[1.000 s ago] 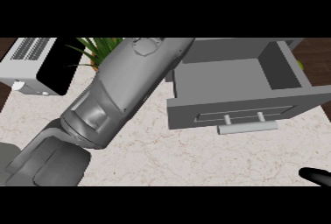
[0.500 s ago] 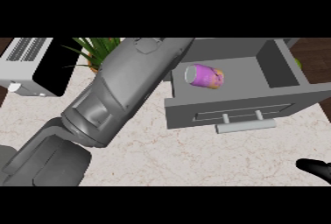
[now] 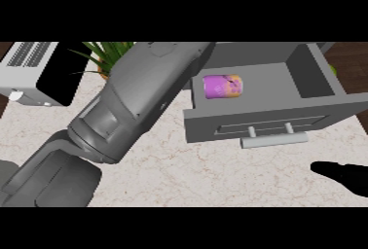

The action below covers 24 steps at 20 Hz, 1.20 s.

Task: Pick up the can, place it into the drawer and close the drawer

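The purple can [image 3: 223, 87] lies on its side inside the open drawer [image 3: 316, 73], upper right of frame. The left hand is hidden beyond its forearm [image 3: 137, 102]; the right hand [image 3: 345, 176], lower right, I cannot tell whether spread or curled. Pushing the handle [image 3: 274, 140] off-centre could jam the drawer.

I have just one view, from my head. It looks steeply down at the counter [image 3: 215, 170] from close up. My left arm [image 3: 122, 112] comes in from the bottom edge and fills the left side. The open drawer [image 3: 266, 124] sits at the upper right.
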Tool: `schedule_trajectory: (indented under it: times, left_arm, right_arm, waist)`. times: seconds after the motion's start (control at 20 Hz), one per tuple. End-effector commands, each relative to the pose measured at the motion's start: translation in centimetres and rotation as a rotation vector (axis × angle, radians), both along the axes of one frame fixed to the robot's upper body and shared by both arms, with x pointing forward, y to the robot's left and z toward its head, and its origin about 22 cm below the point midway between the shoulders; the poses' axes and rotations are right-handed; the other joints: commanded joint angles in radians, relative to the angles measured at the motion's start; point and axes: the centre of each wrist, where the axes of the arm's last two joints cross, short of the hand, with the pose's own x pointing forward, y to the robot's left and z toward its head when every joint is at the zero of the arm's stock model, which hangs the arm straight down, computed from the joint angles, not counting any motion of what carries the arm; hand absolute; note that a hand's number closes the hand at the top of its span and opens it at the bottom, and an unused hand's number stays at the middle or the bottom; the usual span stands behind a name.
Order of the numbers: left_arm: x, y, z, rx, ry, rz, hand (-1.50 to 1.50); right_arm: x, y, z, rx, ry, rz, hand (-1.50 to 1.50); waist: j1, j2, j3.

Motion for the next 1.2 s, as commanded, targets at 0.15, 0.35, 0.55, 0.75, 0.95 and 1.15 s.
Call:
schedule_trajectory:
  times: [0.15,0.35,0.55,0.75,0.95,1.15]
  left_arm:
    - [0.2,0.4,-0.7,-0.053,0.007,-0.004,-1.5]
    - [0.0,-0.3,1.2,-0.043,-0.021,0.006,-1.5]
    - [0.4,0.3,0.2,0.003,-0.017,-0.008,-1.5]
    - [0.2,0.0,0.4,0.004,-0.022,-0.001,-1.5]
    - [0.6,1.2,-0.2,-0.026,0.002,-0.032,-1.5]
    - [1.4,2.7,1.4,-0.037,-0.02,0.013,-1.5]
  right_arm:
    - [2.6,0.9,-0.6,-0.287,-0.006,-0.028,-1.5]
    - [4.1,3.2,-3.6,-0.387,-0.004,-0.03,-1.5]
    - [7.6,4.2,-4.8,-0.468,0.017,-0.082,-1.5]
    - [9.6,5.1,-7.6,-0.592,0.037,-0.086,-1.5]
    - [12.2,6.0,-8.8,-0.695,0.051,-0.123,-1.5]
    - [14.4,6.7,-10.7,-0.725,0.027,-0.098,-1.5]
  waist:
    - [0.03,-0.004,-0.001]
    - [0.044,-0.003,0.0]
    - [0.087,-0.014,-0.001]
    - [0.089,-0.017,-0.001]
    - [0.11,-0.022,-0.002]
    - [0.098,-0.016,-0.001]
